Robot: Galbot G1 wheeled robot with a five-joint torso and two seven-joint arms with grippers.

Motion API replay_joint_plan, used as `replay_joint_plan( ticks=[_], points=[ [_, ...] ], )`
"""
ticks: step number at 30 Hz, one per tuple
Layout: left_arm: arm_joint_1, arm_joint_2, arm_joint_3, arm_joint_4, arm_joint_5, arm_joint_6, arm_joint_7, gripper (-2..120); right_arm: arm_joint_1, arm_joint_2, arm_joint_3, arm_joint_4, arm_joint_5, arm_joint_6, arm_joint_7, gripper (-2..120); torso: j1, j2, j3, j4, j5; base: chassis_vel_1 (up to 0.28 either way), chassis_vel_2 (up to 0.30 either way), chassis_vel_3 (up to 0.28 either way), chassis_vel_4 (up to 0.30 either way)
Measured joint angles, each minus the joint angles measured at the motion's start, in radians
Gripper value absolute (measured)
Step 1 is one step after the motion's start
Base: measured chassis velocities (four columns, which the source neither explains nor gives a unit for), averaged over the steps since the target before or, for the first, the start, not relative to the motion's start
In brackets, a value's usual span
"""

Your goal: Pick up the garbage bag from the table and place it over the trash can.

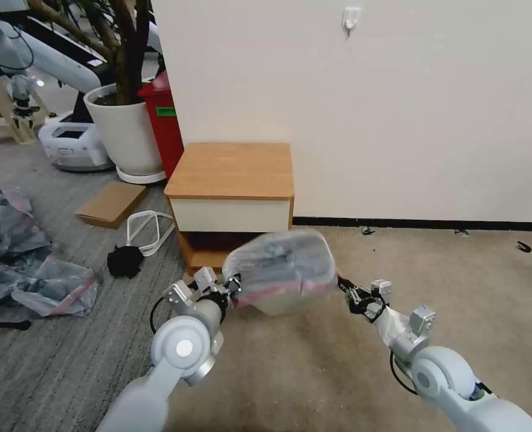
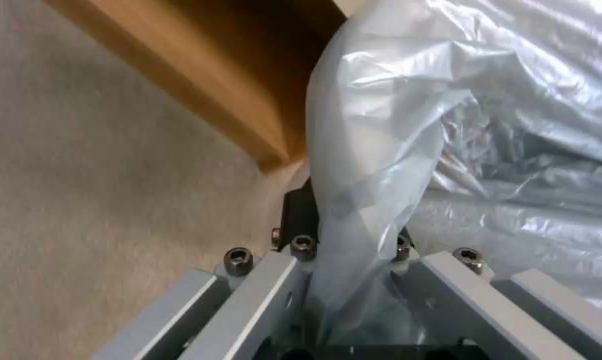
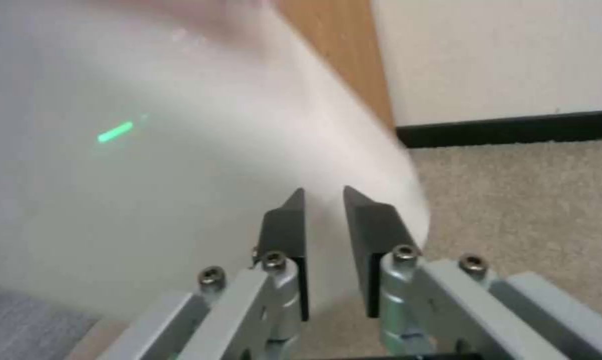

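Pinched between the left gripper's [image 2: 344, 240] dark fingers [image 2: 297, 212] was a fold of the thin, crinkly, translucent grey garbage bag [image 1: 281, 264]. The right gripper [image 1: 351, 294] sat at the bag's far edge, its black pads [image 3: 287, 235] nearly together with film between them, but opening. Stretched between both arms, the bag covered the small cream plastic trash can [image 1: 278, 307] on the carpet, just before the wooden nightstand table [image 1: 233, 171]. Its pink-red band lay across the bin's wall. Judging by this, pulling unevenly could tear the film or tip the light bin. Nearby stood a white plant pot [image 1: 125, 135], a red bin [image 1: 164, 120] and heaped grey-pink bags [image 1: 20, 258], well apart.
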Motion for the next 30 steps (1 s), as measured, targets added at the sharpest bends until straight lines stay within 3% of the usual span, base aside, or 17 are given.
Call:
replay_joint_plan(
  ticks=[11,17,19,24,30],
  points=[
    [0.009,0.012,0.009,-0.003,0.042,0.029,0.011,2,0.000,-0.005,-0.001,-0.004,-0.012,0.005,0.009,24,0.000,0.000,0.000,0.0001,-0.0001,0.000,0.000,0.000,0.000],
    [0.005,0.013,0.021,0.013,0.043,0.033,0.013,2,-0.011,-0.017,0.009,-0.013,-0.075,0.002,0.051,16,0.000,0.000,0.000,0.0000,0.0000,0.000,0.000,0.000,0.000],
    [0.002,0.014,0.021,0.019,0.038,0.033,0.013,2,-0.015,-0.026,0.017,-0.021,-0.093,0.002,0.058,8,0.000,0.000,0.000,0.0001,0.0000,0.000,0.000,0.000,0.000],
    [-0.003,0.012,0.022,0.029,0.029,0.033,0.013,2,-0.020,-0.033,0.023,-0.028,-0.113,0.003,0.068,6,0.000,0.000,0.000,0.0000,0.0001,0.000,0.000,0.000,0.000],
    [-0.008,0.030,0.022,0.064,0.044,0.045,0.039,2,-0.020,-0.041,0.033,-0.019,-0.114,0.011,0.079,18,0.000,0.000,0.000,0.0000,0.0000,0.000,0.000,0.000,0.000]
  ],
)
